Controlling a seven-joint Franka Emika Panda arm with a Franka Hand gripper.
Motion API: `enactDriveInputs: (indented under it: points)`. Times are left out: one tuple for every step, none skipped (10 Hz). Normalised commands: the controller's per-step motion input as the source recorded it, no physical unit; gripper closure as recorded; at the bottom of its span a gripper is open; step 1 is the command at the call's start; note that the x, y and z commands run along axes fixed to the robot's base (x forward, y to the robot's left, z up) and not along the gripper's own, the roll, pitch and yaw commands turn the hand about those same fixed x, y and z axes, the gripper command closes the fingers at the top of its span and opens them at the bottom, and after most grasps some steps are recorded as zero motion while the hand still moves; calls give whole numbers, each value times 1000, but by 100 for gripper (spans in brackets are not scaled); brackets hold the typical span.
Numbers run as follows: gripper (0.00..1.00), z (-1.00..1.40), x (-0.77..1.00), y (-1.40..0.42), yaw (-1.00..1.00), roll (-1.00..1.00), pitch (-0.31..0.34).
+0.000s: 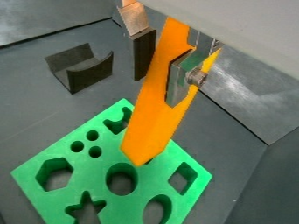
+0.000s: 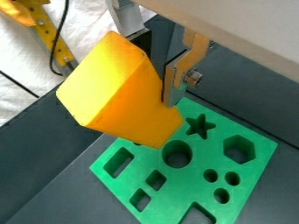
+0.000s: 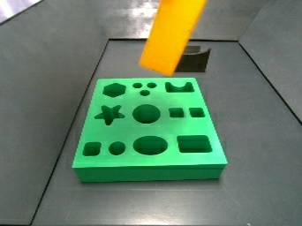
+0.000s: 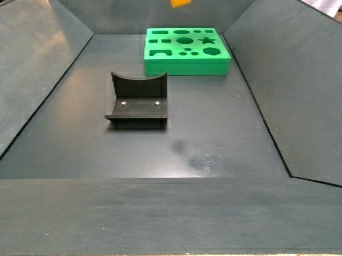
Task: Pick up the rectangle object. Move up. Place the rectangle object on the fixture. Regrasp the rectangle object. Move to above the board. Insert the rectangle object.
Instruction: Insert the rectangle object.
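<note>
- The rectangle object (image 1: 158, 96), a smooth, rigid-looking orange-yellow block, hangs tilted above the green board (image 1: 52, 179); it is probably light and slippery.
- The gripper (image 1: 163, 66) has its silver fingers (image 1: 177, 80) clamped across the block's upper part.
- The fixture (image 4: 136, 100) stands empty, well apart.
- In a side view the gripper is cut off.

We count: 1 rectangle object (image 1: 158, 96) | 1 fixture (image 4: 138, 100) | 1 board (image 3: 147, 131) | 1 gripper (image 1: 163, 54) above the board
</note>
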Motion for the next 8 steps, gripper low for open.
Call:
enactDriveInputs:
  points:
    - [100, -49, 0, 0, -346, -456, -473]
    - [100, -91, 0, 0, -371, -500, -434]
    - [100, -103, 9, 0, -374, -500, -429]
    - [100, -109, 17, 0, -374, -500, -421]
    - [100, -77, 11, 0, -377, -490, -439]
    - [100, -189, -223, -337, -200, 43, -346]
    - [100, -257, -351, -309, 269, 200, -231]
    - [100, -389, -209, -126, 720, 316, -261]
